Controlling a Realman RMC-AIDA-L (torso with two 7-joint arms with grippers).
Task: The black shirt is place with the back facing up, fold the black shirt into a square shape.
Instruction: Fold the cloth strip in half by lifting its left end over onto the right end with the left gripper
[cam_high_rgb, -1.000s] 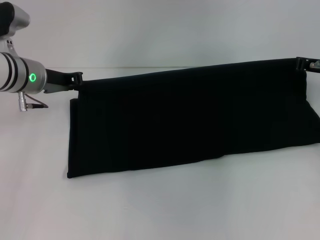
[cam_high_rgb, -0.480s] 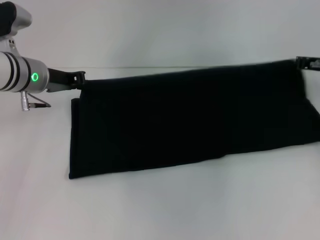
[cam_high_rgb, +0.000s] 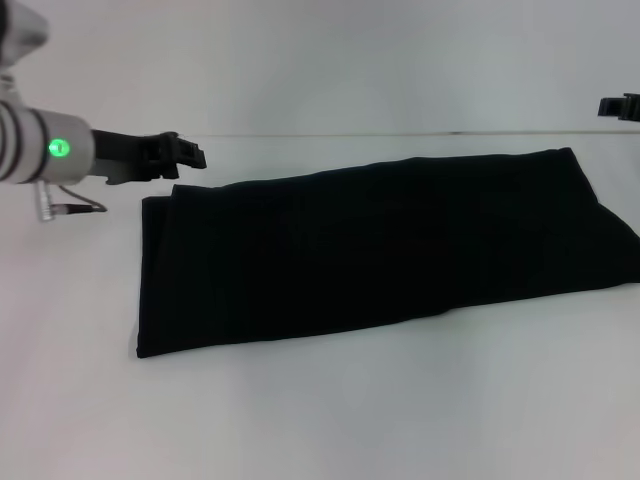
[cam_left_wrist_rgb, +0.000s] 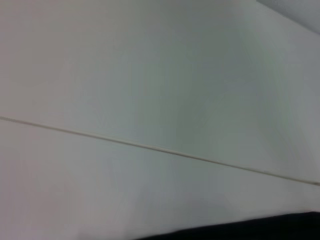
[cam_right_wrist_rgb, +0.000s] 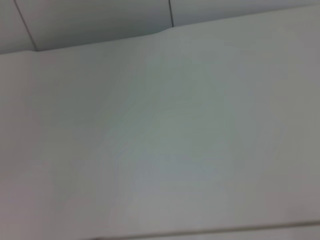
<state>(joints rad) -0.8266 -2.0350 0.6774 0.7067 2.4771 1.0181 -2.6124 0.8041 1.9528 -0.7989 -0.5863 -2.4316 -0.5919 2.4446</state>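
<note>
Lying flat on the white table, the black shirt forms a long folded band that runs from the robot's left side to the right edge of the head view, its near edge slanting away toward the right. No lettering shows on the upper face. The band is far longer than it is deep, so the square shape is not yet reached.

Beyond the shirt's far left corner, the left gripper hovers above the table, apart from the fabric; its jaws hold nothing, and whether they stand wide or narrow cannot be told. At the far right, only a small part of the right gripper shows at the frame edge, clear of the shirt's far right corner; the state of its jaws cannot be told either.

Judged from this layout, a lengthwise fold is complete and the cloth lies released. The next move likely calls for gripping one short end of the band at both corners and carrying it across to the opposite end, keeping the layers aligned.
</note>
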